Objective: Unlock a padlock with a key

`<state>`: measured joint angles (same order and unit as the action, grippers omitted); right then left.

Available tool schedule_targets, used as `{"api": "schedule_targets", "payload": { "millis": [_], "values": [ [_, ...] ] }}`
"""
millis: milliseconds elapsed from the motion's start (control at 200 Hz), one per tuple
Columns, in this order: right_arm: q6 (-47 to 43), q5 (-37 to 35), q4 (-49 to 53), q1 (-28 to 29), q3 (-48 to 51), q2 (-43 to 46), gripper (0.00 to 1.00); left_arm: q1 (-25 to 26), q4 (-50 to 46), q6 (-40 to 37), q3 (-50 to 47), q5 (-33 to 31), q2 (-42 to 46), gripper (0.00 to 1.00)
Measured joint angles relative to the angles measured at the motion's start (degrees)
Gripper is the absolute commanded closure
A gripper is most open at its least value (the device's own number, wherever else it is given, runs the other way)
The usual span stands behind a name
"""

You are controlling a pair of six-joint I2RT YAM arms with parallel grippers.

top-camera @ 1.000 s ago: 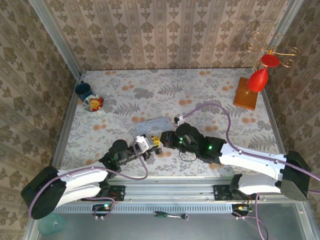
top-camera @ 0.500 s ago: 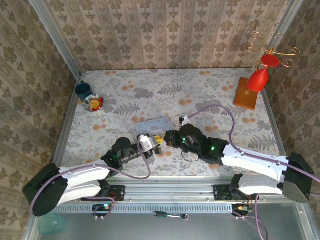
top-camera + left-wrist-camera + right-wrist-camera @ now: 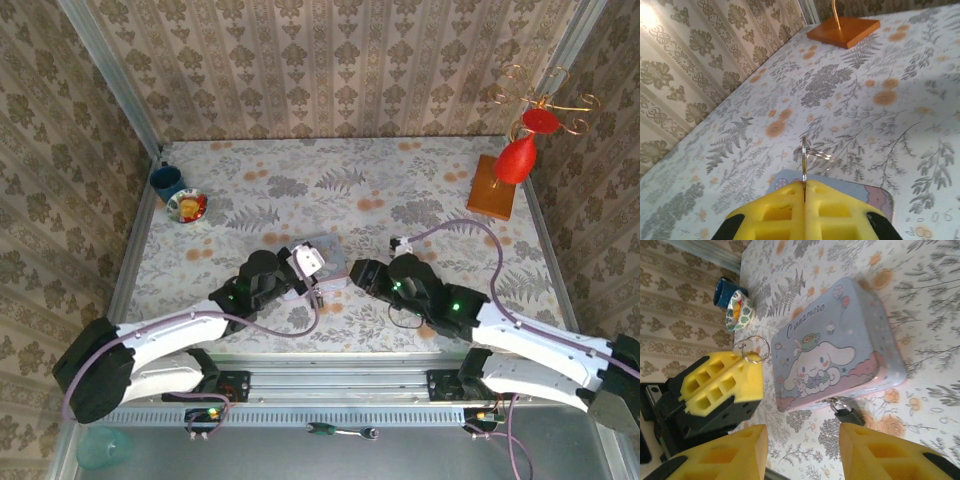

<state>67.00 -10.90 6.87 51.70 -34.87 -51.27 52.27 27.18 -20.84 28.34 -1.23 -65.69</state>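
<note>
The padlock [image 3: 846, 412] lies against the tin's [image 3: 840, 350] lower edge at lower centre, nearest the right hand [image 3: 802, 442] with its fingers parted, while the left hand [image 3: 722, 385], clamped on the key [image 3: 751, 348], sits farther left.

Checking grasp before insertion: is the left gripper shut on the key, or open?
Shut on the key: the left gripper pads meet with its blade pinched between them, ring sticking out.
</note>
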Motion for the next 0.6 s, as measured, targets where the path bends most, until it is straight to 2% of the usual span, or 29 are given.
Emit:
{"api": "schedule_targets", "payload": {
  "millis": [220, 350, 530, 600],
  "values": [
    [4.0, 3.0, -2.4, -5.6, 8.4, 9.2, 0.62, 1.7, -9.0, -11.1, 5.5, 0.2, -3.4, 1.00],
    [6.0, 4.6, -3.3, -5.9, 8.6, 12.5, 0.62, 1.9, -10.6, -19.1, 5.2, 4.2, -3.4, 1.00],
    [8.3, 9.3, -5.4, -6.0, 8.5, 10.0, 0.62, 2.4, -10.5, -25.0, 4.7, 8.8, -3.3, 1.00],
    [9.4, 11.1, -5.6, -6.0, 8.5, 7.7, 0.66, 2.4, -10.3, -26.3, 4.7, 9.6, -3.3, 1.00]
  ]
}}
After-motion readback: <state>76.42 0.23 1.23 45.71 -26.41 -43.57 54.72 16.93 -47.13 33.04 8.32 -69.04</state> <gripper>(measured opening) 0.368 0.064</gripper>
